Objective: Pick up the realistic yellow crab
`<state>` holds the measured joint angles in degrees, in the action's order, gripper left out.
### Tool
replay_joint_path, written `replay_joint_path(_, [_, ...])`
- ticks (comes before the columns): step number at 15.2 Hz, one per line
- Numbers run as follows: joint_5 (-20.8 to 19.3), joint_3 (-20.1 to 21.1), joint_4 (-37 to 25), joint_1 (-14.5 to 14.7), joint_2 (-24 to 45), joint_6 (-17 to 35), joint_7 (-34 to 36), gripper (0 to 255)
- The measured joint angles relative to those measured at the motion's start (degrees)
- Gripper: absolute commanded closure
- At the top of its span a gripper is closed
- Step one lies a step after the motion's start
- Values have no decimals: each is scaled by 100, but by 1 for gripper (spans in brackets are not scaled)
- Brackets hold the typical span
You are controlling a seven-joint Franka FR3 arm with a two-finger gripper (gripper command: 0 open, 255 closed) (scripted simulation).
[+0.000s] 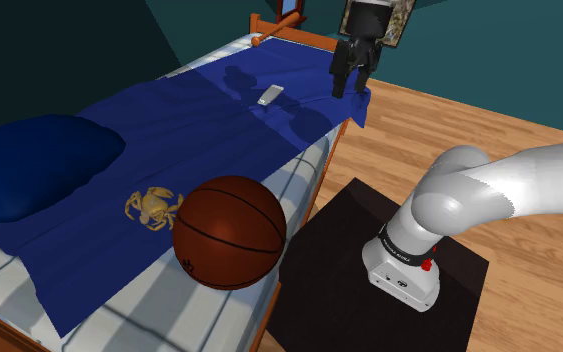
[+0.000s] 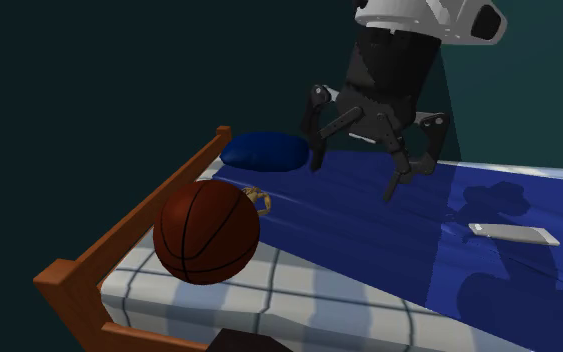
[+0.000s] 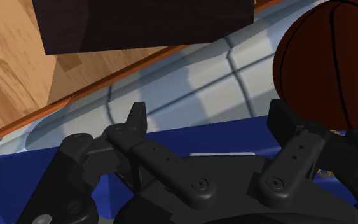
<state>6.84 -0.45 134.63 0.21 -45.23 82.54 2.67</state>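
Clearly the gripper [image 2: 354,180], fingers spread apart and empty, hangs well away from the basketball [image 1: 230,232], so it should travel to the yellow crab [image 1: 152,207], lying on the blue blanket [image 1: 199,120] just beside that ball, and descend without nudging the ball.

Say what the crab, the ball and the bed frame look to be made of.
The crab is a dull yellow-tan with thin jointed legs; the material is unclear, perhaps plastic or real shell. The ball is brown-orange with black seams and a soft sheen, so likely rubber or leather, like a basketball. The bed frame has smooth orange-brown boards, apparently wood with a satin finish.
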Motion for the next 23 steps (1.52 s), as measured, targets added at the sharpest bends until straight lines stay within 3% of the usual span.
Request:
replay_joint_path(3, [56,43,86,66,86,205,-62,0])
replay_joint_path(9, [322,258,422,389,738,1366,-391,0])
replay_joint_path(23, [914,873,296,1152,2995,3988,-1251,0])
